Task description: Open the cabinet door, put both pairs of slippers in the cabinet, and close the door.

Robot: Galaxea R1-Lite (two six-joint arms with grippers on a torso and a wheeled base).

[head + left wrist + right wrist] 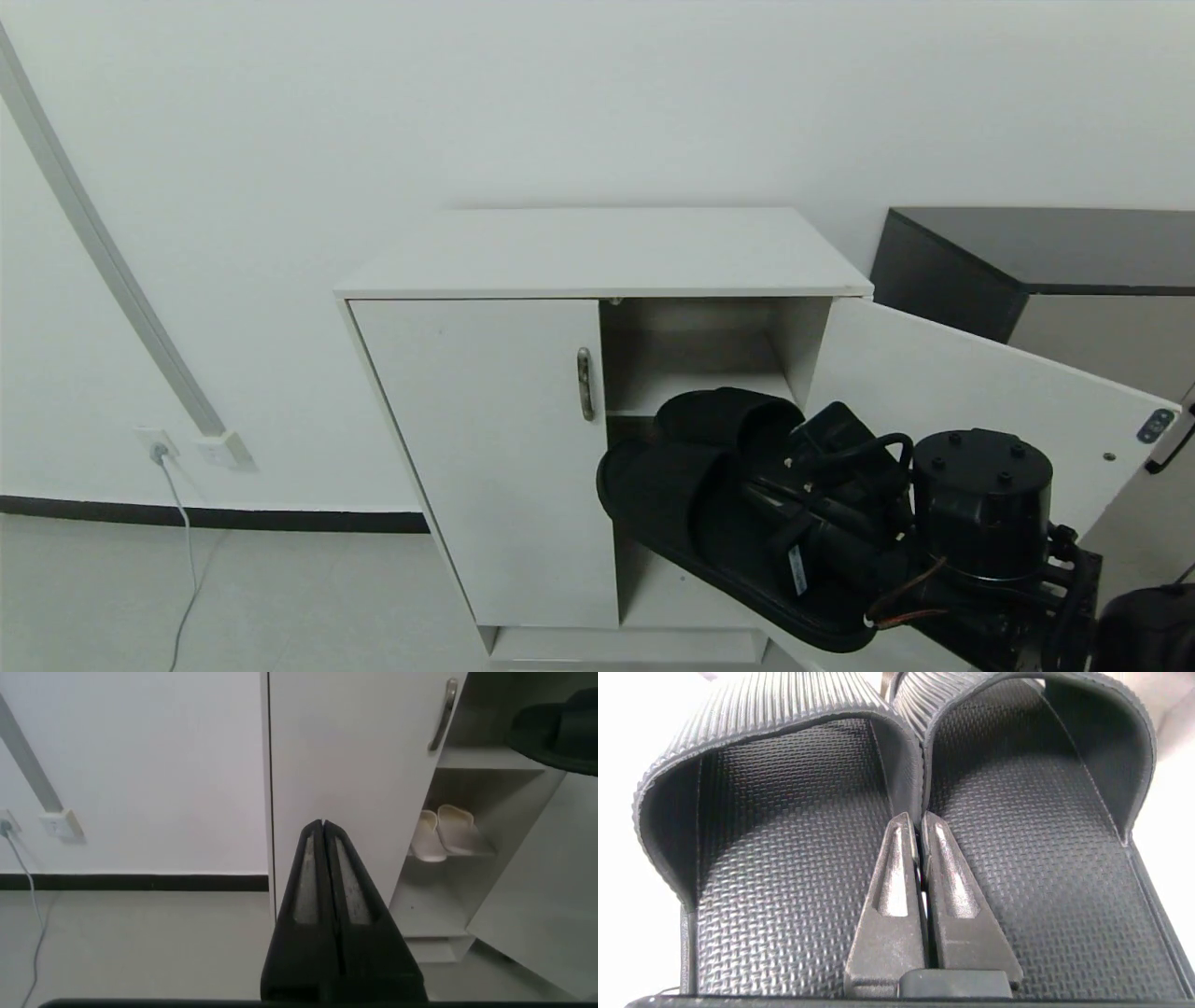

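The right gripper [921, 831] is clamping shut on the pair of black slippers [785, 868], its two fingers pinching together the touching inner walls of the straps so both slippers are hanging from one grip. The pair is sitting side by side, toes pointing toward the cabinet [607, 252], just in front of its open right half and about level with the upper shelf [486, 761]. The right door [971, 401] is standing swung wide open; the left door [485, 448] is staying shut. The left gripper [322, 831] is hanging closed and empty, facing that shut door.

A pair of white slippers [448, 833] is already lying on a lower shelf, so the task seems to be on its second pair. The next move is calling for pushing the black pair through the opening onto a shelf, letting go, backing out clear, then swinging the right door closed.

The black slippers are looking like soft ribbed rubber slides with a textured footbed, likely to flex and sag under a pinch.
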